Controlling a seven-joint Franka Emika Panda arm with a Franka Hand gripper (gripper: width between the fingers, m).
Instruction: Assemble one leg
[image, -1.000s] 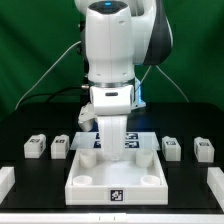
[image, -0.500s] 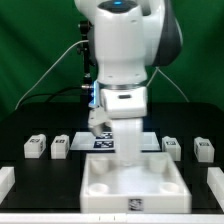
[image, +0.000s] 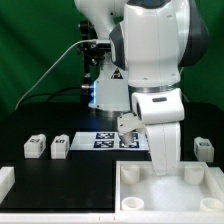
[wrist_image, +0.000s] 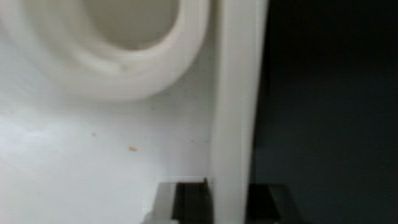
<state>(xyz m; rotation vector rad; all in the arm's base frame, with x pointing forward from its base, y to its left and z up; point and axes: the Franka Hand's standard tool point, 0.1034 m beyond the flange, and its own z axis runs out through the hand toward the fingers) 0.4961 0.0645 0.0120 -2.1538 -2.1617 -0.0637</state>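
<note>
The large white tray-shaped piece (image: 150, 192) sits at the front on the exterior view's right. My gripper (image: 162, 166) reaches down onto its far rim. In the wrist view the gripper (wrist_image: 228, 202) has one dark finger (wrist_image: 185, 203) on each side of the thin white rim wall (wrist_image: 233, 90), shut on it; a round socket (wrist_image: 125, 35) shows inside the piece. Two small white legs (image: 36, 147) (image: 60, 147) with tags lie on the left, and one leg (image: 203, 149) lies on the right. A further leg is hidden behind the arm.
The marker board (image: 108, 138) lies flat at the table's middle, behind the tray-shaped piece. A white block (image: 5, 181) stands at the front left edge. The arm's white body fills the upper right of the exterior view.
The gripper and the tray-shaped piece have slid from the table's middle toward the exterior view's right and closer to the front edge. The legs have not moved.
</note>
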